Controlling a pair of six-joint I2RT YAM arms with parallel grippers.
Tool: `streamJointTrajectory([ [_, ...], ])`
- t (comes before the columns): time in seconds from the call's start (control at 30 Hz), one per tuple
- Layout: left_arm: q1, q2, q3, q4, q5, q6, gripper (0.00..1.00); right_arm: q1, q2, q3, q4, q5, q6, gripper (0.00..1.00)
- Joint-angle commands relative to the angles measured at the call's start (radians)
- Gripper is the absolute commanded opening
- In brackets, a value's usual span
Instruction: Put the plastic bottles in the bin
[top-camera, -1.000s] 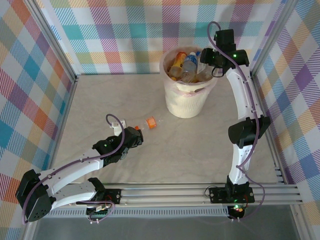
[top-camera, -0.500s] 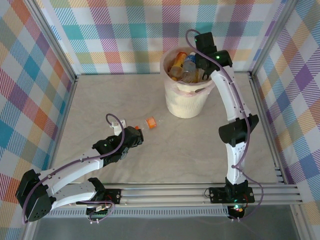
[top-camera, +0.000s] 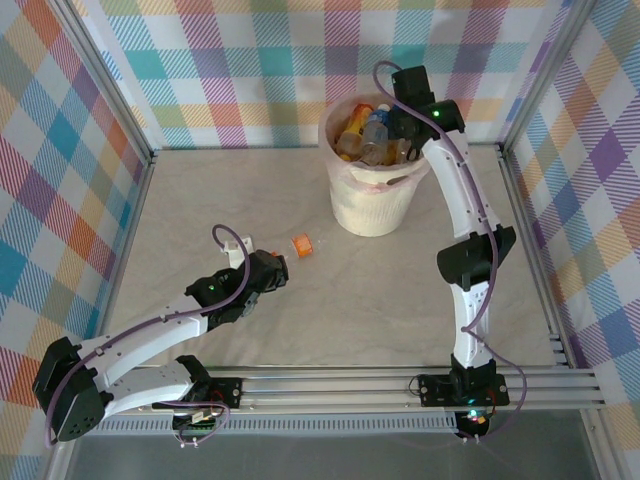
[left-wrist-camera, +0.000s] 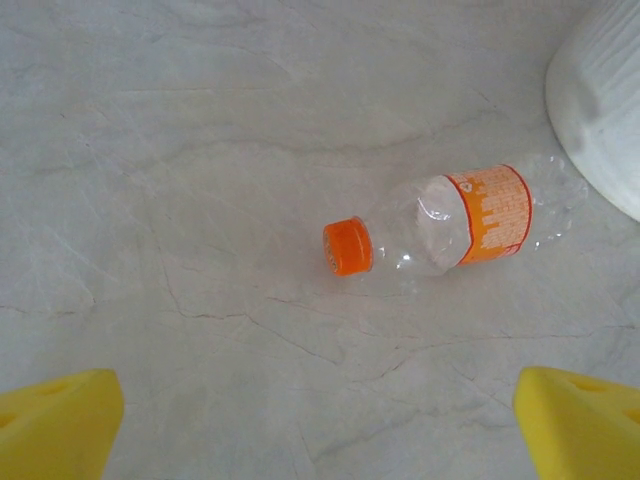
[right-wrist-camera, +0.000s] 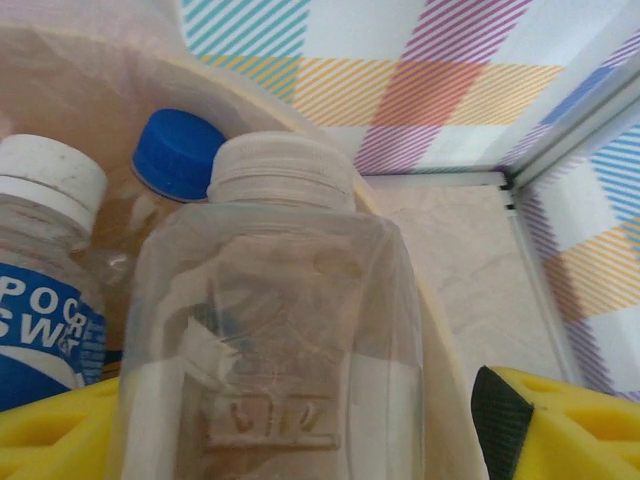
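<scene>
Crumpled orange-capped bottle (left-wrist-camera: 440, 225) lies on the marbled counter (left-wrist-camera: 200, 150) under wide-spread, empty left fingers (left-wrist-camera: 60, 420); whether the right fingers (right-wrist-camera: 560, 420) grip anything, I can't tell.

The top external camera looks down from above and behind the arm bases over the whole worktop (top-camera: 200, 200) and the far bin (top-camera: 372, 205). The left wrist camera faces down, close over the worktop, sharing the orange-capped bottle (left-wrist-camera: 450, 222). The right wrist camera sits very near bottles (right-wrist-camera: 270, 330) inside the bin.

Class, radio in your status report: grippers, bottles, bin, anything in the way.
Left gripper open, above orange-capped bottle lying on table. Right gripper over bin, clear bottle between jaws, grip unclear. Nothing blocking the table bottle.
</scene>
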Motion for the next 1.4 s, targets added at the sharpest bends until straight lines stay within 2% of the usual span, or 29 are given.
streamJointTrajectory([
  [0.0,0.014,-0.001,0.040,-0.028,-0.020,0.014,1.00,0.020,-0.074,0.009,-0.012,-0.186,0.051,0.80],
  [0.1,0.013,0.002,0.043,-0.027,-0.020,0.014,1.00,0.020,-0.102,0.008,-0.002,-0.240,0.063,0.81],
  [0.33,0.015,0.033,0.064,-0.028,-0.019,0.025,1.00,0.020,-0.145,-0.031,0.008,-0.257,0.067,0.83],
  [0.53,0.018,0.039,0.083,-0.029,-0.018,0.039,1.00,0.020,-0.167,-0.087,0.024,-0.265,0.085,0.72],
  [0.7,0.024,0.030,0.087,-0.034,-0.021,0.045,1.00,0.019,-0.173,-0.098,0.016,-0.245,0.093,0.70],
  [0.83,0.035,0.020,0.083,-0.016,-0.014,0.073,1.00,0.019,-0.191,-0.144,0.027,-0.274,0.094,0.70],
  [0.9,0.050,0.023,0.078,0.012,0.011,0.130,0.99,0.018,-0.204,-0.163,0.034,-0.303,0.096,0.70],
  [1.1,0.130,0.106,0.117,0.049,0.148,0.443,0.95,0.018,-0.262,-0.182,0.039,-0.364,0.103,0.74],
  [1.27,0.210,0.230,0.155,0.106,0.291,0.606,0.92,0.018,-0.321,-0.198,0.011,-0.381,0.107,0.86],
  [1.33,0.239,0.283,0.180,0.132,0.354,0.652,0.91,0.019,-0.351,-0.227,0.002,-0.379,0.117,0.98],
  [1.37,0.252,0.316,0.200,0.142,0.383,0.680,0.91,0.019,-0.371,-0.251,0.000,-0.379,0.121,1.00],
])
